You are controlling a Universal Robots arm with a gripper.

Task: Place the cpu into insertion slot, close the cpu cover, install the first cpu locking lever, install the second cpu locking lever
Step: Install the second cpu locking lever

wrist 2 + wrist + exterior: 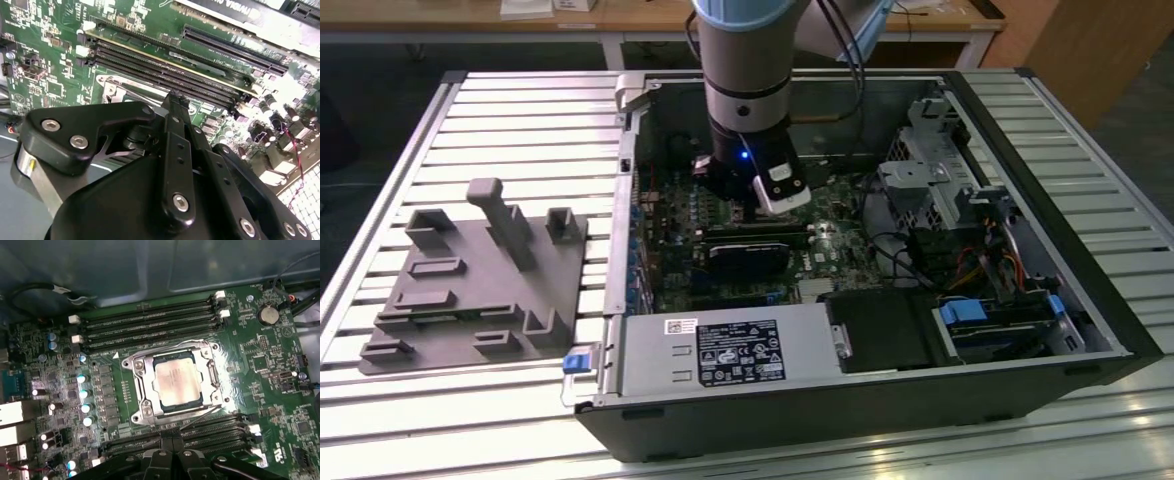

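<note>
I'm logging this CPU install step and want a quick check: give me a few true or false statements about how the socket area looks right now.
1. The cpu sits in the insertion slot. True.
2. The cpu cover is down around the chip. True.
3. The gripper holds the cpu. False: the chip lies in the socket, apart from it.
4. The computer case stands upright. False: it lies on its side, open.
</note>
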